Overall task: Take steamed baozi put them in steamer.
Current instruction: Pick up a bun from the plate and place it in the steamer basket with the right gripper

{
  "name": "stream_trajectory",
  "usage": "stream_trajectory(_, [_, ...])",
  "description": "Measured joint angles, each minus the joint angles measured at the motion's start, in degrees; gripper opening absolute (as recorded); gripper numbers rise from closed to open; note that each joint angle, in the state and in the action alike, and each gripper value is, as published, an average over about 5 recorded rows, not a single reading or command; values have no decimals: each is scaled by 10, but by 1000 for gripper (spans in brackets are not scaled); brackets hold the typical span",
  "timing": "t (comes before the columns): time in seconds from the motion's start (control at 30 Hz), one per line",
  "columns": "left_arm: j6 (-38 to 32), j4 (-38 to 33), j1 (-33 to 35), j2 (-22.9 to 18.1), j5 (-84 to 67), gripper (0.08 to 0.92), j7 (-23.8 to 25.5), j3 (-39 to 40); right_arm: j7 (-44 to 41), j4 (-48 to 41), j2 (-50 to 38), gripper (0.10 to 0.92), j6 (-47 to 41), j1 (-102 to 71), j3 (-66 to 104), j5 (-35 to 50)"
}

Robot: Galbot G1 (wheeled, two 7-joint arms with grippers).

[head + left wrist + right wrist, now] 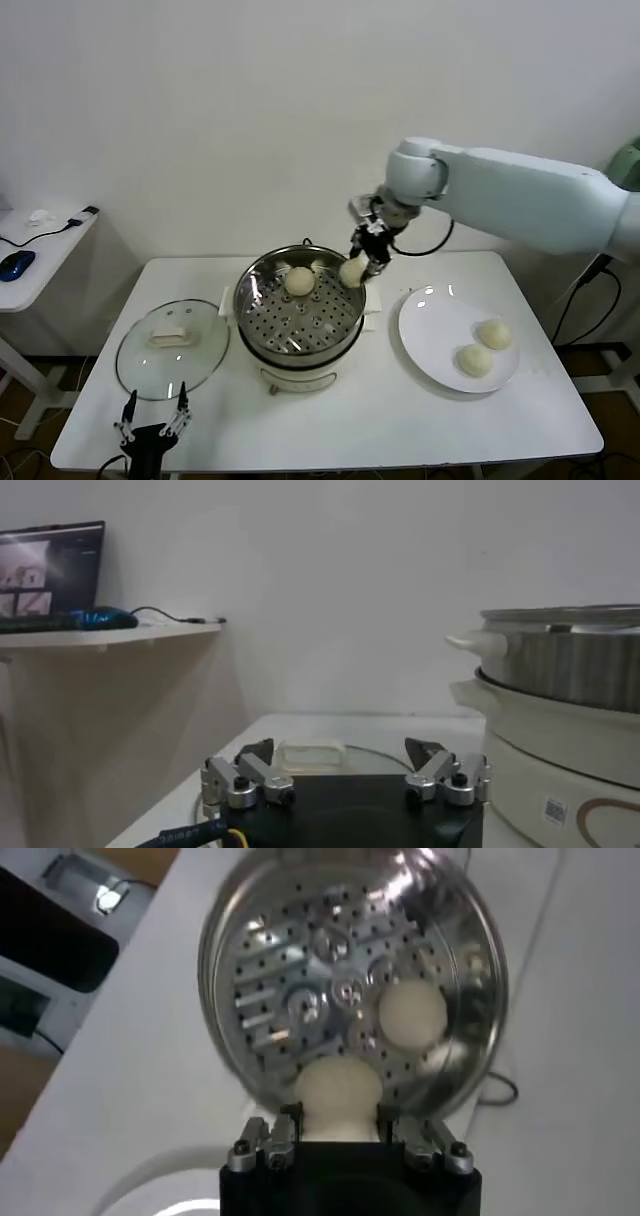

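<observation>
The steamer [262, 335] stands mid-table, a shiny steel pot with a perforated tray [290, 320] on a white base. One cream-white baozi [299, 281] lies on the tray at the far side. My right gripper [355, 268] is shut on a second baozi [352, 271] and holds it above the pot's far right rim; in the right wrist view that baozi [337, 1098] sits between the fingers over the tray, with the other baozi [411, 1012] beyond. Two more baozi [494, 334] [474, 360] lie on the white plate [425, 320]. My left gripper [153, 422] is open at the table's front left.
The round glass lid [140, 365] lies flat left of the steamer, just ahead of my left gripper; it also shows in the left wrist view [370, 760]. A side table [40, 250] with a blue mouse stands at the far left. The steamer's wall [570, 670] shows beside my left gripper.
</observation>
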Motion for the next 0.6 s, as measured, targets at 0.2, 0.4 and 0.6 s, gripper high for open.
stream_trajectory(0.2, [-1, -1, 0, -1, 0, 823, 0, 1, 58, -23, 69, 514, -30, -22, -17, 31])
stream_trajectory(0.4, [-2, -1, -2, -1, 2, 823, 0, 3, 100, -59, 129, 518, -48, -49, -27, 49])
stream_trajectory(0.6, [-5, 0, -1, -1, 2, 823, 0, 2, 118, -96, 177, 518, -54, -72, -32, 61])
